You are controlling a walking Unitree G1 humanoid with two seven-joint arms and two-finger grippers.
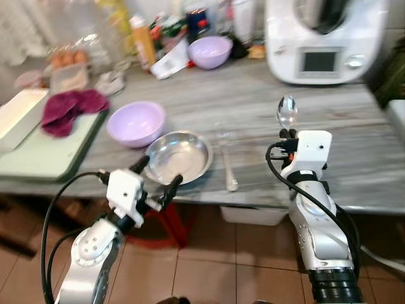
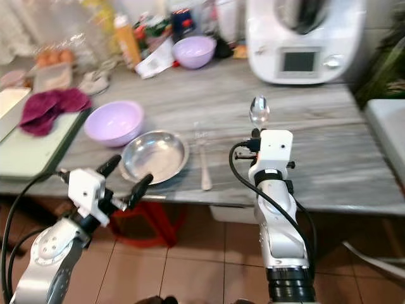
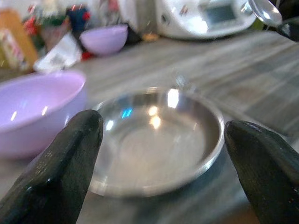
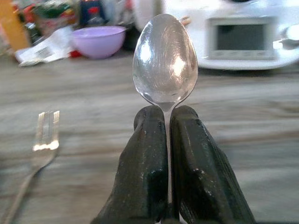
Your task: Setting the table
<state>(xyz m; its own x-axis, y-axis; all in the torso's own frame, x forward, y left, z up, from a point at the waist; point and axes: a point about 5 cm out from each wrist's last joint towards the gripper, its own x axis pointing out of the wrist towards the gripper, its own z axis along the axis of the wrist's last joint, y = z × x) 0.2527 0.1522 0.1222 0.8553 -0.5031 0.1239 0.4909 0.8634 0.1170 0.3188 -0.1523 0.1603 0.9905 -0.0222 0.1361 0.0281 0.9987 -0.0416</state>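
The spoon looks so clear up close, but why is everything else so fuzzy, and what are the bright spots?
Right wrist view: the spoon clamped in the right gripper is sharp, while the fork and the counter behind are soft. Left wrist view: the steel plate is blurred, with bright glare spots in it. Eye views: the far bottles and the purple bowl look smeared.

Bright, even daylight; motion blur softens all views, glare glints on the steel plate [image 1: 178, 156]

Left gripper [image 1: 156, 171]: steel plate [image 1: 179, 155] just ahead; bowl [image 1: 135, 122] beyond-left.
Right gripper [image 4: 166, 122]: spoon [image 4: 165, 59] pinched upright; fork [image 1: 227, 166] to its left; food processor [image 1: 323, 39] behind.
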